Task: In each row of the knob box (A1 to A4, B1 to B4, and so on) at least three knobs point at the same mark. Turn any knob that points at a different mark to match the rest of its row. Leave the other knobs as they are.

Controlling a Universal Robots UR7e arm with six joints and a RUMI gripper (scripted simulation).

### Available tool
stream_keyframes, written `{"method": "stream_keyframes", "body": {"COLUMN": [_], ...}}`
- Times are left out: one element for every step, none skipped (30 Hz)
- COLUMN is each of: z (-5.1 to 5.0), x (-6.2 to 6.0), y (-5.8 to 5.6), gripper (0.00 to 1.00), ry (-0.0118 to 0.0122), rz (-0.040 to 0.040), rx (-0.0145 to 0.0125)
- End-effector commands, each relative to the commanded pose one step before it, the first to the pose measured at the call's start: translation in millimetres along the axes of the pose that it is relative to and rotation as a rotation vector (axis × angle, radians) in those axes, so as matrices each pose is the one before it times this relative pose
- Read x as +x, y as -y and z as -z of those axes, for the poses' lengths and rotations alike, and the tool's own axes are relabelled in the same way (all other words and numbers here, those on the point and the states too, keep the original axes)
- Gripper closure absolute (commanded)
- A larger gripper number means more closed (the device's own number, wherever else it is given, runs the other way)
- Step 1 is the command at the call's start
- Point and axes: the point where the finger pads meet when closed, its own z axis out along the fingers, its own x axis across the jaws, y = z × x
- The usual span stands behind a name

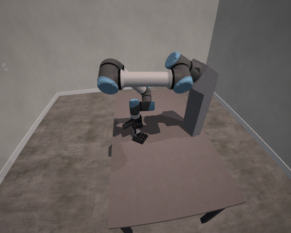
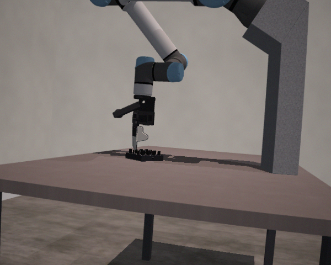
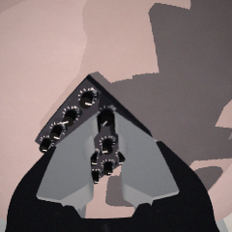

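The black knob box (image 1: 142, 142) (image 2: 153, 158) (image 3: 89, 83) lies on the table, turned cornerwise in the wrist view. Its knobs are short and black with white pointer lines and ticks around them. My gripper (image 1: 135, 135) (image 2: 134, 148) (image 3: 106, 114) points straight down, shut on a knob (image 3: 105, 121) near the box's top corner; its white line shows between the fingertips. Left of the fingers stands an outer line of knobs, with the corner knob (image 3: 87, 99) nearest. A few knobs show in the gap between the fingers. The fingers hide the others. The row letters are too small to read.
The table (image 1: 170, 170) (image 2: 102, 176) carries the box near its left edge in the top view. A grey pedestal (image 1: 196, 112) (image 2: 288, 114) stands right of the box and bears the arm. Other knobs stand close around the fingertips.
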Motion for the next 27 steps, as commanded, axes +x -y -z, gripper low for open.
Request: {"method": "stream_keyframes", "body": {"z": [0.28,0.0,0.0,0.0,0.0,0.0,0.0,0.0,0.0,0.0,0.0,0.0,0.0,0.0,0.0,0.0,0.0,0.0,0.0,0.0,0.0,0.0,0.0,0.0,0.0,0.0,0.0], "x": [-0.17,-0.05,-0.05,-0.06,-0.06,-0.06,-0.06,-0.06,-0.07,-0.07,-0.07,0.0,0.0,-0.07,-0.08,-0.08,-0.08,-0.08,-0.08,-0.09,-0.09,-0.09,-0.09,-0.09,-0.09,-0.09,-0.1], "y": [0.44,0.0,0.0,0.0,0.0,0.0,0.0,0.0,0.0,0.0,0.0,0.0,0.0,0.0,0.0,0.0,0.0,0.0,0.0,0.0,0.0,0.0,0.0,0.0,0.0,0.0,0.0], "gripper": [0.96,0.96,0.96,0.96,0.96,0.96,0.96,0.96,0.96,0.96,0.96,0.96,0.96,0.96,0.96,0.96,0.96,0.96,0.96,0.96,0.96,0.96,0.96,0.96,0.96,0.96,0.96], "ry": [0.0,0.0,0.0,0.0,0.0,0.0,0.0,0.0,0.0,0.0,0.0,0.0,0.0,0.0,0.0,0.0,0.0,0.0,0.0,0.0,0.0,0.0,0.0,0.0,0.0,0.0,0.0], "rz": [0.04122,0.01072,0.01121,0.01169,0.01216,0.01264,0.01311,0.01357,0.01403,0.01447,0.01492,0.0,0.0,0.01535,0.01578,0.01619,0.0166,0.01699,0.01738,0.01775,0.01811,0.01846,0.01879,0.01911,0.01942,0.01971,0.01999], "rx": [0.00071,0.0,0.0,0.0,0.0,0.0,0.0,0.0,0.0,0.0,0.0,0.0,0.0,0.0,0.0,0.0,0.0,0.0,0.0,0.0,0.0,0.0,0.0,0.0,0.0,0.0,0.0]}}
